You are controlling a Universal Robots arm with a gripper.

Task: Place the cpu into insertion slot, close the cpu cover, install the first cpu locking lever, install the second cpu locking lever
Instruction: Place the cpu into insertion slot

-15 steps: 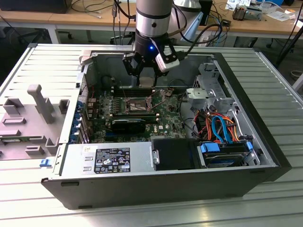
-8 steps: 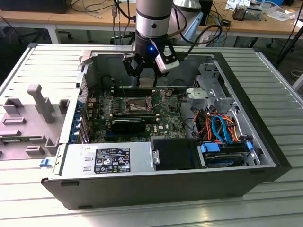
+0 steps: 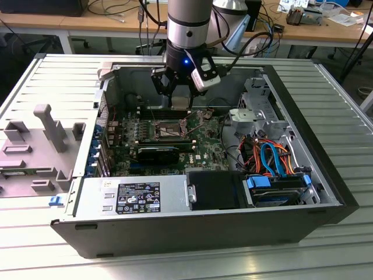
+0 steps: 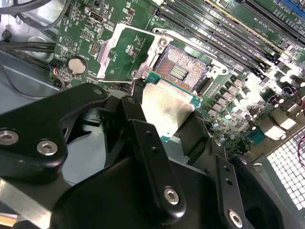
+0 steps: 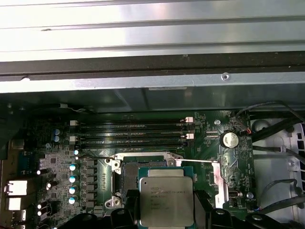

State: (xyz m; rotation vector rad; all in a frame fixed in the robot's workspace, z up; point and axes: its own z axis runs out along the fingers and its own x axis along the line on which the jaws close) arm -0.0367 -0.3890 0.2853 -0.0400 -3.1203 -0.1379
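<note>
While the arm (image 3: 187,23) reaches straight down into the open computer case (image 3: 175,233), its gripper (image 3: 175,100) is clamped on the cpu (image 4: 167,109) by two opposite edges, above the bare socket (image 4: 181,71); the cpu cover (image 4: 114,52) stands flipped open beside it.

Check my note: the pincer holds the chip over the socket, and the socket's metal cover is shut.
Wrong on the cover: it stands swung open beside the bare socket, as the second wrist view shows. The pincer does hold the chip over the socket.
</note>
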